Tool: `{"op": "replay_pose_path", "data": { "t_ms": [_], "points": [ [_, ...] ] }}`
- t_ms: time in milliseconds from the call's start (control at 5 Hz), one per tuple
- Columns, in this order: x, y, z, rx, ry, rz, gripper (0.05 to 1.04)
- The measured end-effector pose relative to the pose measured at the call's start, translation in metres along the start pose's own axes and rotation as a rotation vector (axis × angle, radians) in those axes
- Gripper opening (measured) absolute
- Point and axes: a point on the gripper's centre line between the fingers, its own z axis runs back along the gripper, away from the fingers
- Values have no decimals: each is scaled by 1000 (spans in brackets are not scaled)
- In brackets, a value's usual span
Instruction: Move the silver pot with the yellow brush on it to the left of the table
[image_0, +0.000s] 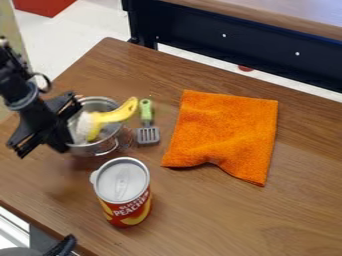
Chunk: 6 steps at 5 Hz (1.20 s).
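The black gripper (59, 125) is at the left, right up against the left side of the silver pot (105, 146) and covering part of its rim. Whether it holds the pot cannot be made out. Inside the pot lies the yellow brush (113, 115), its white bristles on the left and its yellow handle reaching over the right rim. The pot stands on the left part of the wooden table (200, 215).
Just right of the pot lies a small spatula (147, 134) with a green handle. A peach can (124, 192) stands in front of the pot. An orange cloth (224, 132) is spread farther right. The table's left edge runs close behind the gripper.
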Motion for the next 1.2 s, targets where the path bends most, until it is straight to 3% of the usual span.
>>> {"op": "replay_pose_path", "data": {
  "t_ms": [200, 400, 600, 800, 1000, 1200],
  "points": [
    [4, 0, -7, -2, -68, 4, 55],
    [5, 3, -13, 65, -85, 20, 75],
    [5, 6, -14, 93, -91, -10, 220],
    [-2, 10, -12, 109, -101, -23, 462],
    [-3, 5, 0, 103, -130, -43, 756],
    [-7, -5, 21, 83, -170, -15, 984]
  ]
}}
